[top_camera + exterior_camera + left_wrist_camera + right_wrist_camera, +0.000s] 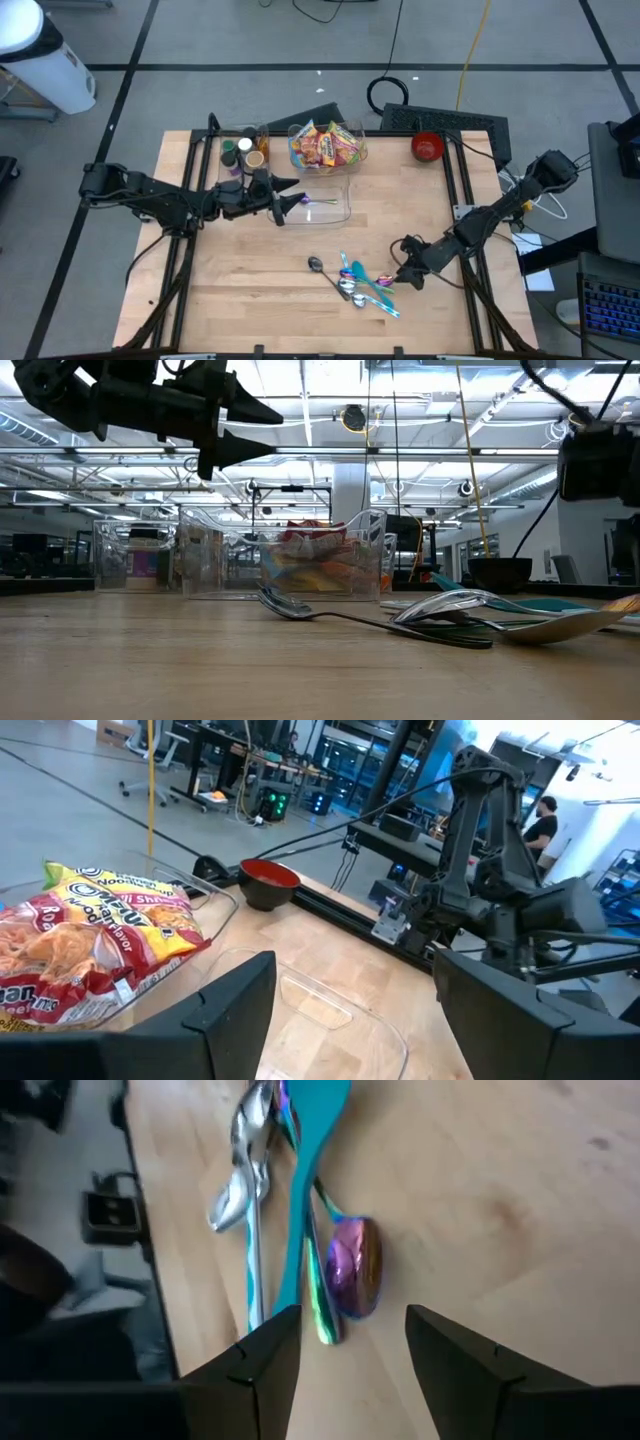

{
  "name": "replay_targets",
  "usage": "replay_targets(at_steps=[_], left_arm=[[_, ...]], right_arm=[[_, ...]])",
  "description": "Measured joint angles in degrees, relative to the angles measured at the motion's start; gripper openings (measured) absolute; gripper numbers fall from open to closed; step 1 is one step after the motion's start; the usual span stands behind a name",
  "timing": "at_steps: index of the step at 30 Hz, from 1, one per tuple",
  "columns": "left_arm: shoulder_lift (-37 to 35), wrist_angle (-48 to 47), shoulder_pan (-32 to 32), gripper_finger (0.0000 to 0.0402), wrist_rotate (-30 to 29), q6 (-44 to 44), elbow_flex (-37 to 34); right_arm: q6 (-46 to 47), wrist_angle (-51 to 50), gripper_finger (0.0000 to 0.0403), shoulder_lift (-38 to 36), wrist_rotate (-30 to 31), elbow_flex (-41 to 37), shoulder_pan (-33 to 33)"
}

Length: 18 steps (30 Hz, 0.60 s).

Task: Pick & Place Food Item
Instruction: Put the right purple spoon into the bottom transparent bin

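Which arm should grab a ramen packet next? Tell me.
Left. The left gripper hovers open over the clear tray, beside the ramen packets; the right gripper hangs open by the spoons.

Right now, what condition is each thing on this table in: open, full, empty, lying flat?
Left gripper: open, holding nothing, raised over the clear plastic tray.
Right gripper: open, low beside the spoons.
Clear plastic bin of colourful snack packets: full, packets piled inside.
Pile of metal and teal spoons: lying flat on the wood, overlapping.
Red bowl: upright; contents cannot be told.
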Motion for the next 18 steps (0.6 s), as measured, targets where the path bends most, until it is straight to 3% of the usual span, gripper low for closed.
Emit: replay_targets(at_steps=[6,18], left_arm=[[0.0,-0.17,0.04,0.0281,0.0,-0.16,0.0],[0.0,-0.24,0.03,0.028,-0.02,-0.23,0.0]], right_arm=[[1.74,4.22,0.0169,0.92,0.43,-3.42,-0.04],[0.93,15.11,0.0169,10.86,0.13,-3.24,-1.96]])
